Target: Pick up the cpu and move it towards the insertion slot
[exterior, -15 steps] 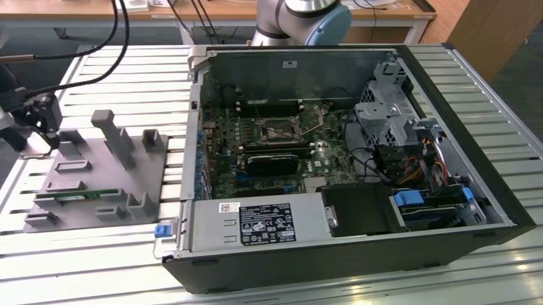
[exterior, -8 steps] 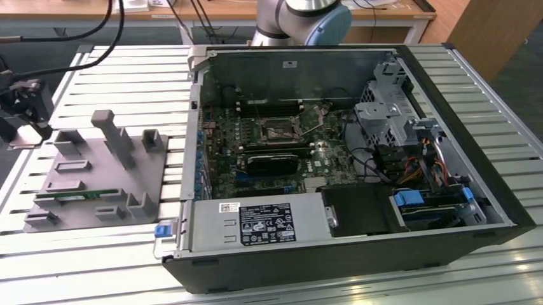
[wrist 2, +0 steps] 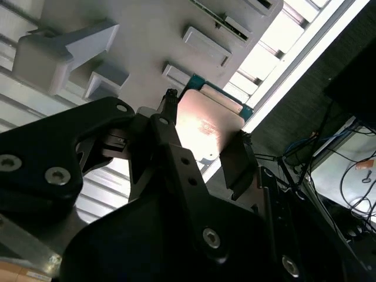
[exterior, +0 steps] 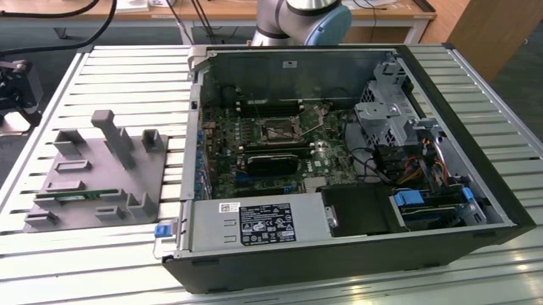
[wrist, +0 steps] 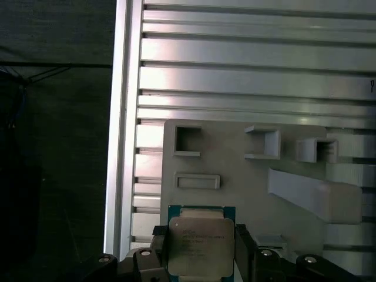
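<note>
The cpu (wrist: 200,247) is a flat square chip with a silvery top and a green rim. It sits between my gripper's (wrist: 201,254) two black fingers, which press on its opposite edges. In the second wrist view the cpu (wrist 2: 207,126) is held in the gripper (wrist 2: 204,140) well above the table, off to the side of the grey fixture plate (wrist 2: 141,35). The insertion slot (exterior: 278,131) is a square socket with a metal frame, in the middle of the motherboard inside the open computer case, well to the exterior view's right of the fixture plate (exterior: 93,171).
The fixture plate carries raised grey blocks (wrist: 314,194) and a green memory stick (exterior: 81,196). The case walls (exterior: 475,127), cables (exterior: 407,165) and a black heatsink block (exterior: 271,162) surround the slot. The slatted aluminium table (wrist: 252,59) ends near the plate.
</note>
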Robot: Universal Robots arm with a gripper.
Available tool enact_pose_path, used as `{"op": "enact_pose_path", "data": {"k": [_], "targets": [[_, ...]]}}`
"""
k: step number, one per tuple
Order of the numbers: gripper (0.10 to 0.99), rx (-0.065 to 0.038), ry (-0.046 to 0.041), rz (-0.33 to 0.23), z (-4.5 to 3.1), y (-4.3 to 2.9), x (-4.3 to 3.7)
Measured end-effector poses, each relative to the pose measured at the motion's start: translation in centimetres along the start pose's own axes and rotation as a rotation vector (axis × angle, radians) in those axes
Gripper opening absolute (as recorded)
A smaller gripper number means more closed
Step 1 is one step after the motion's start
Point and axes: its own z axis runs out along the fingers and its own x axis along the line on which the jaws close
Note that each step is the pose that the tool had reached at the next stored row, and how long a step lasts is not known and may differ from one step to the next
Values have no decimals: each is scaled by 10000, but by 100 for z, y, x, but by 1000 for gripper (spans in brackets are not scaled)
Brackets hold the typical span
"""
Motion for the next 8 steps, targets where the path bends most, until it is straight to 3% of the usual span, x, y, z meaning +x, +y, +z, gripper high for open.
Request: {"op": "enact_pose_path", "data": {"k": [8], "targets": [[541,0,0,0,-219,10,1]]}}
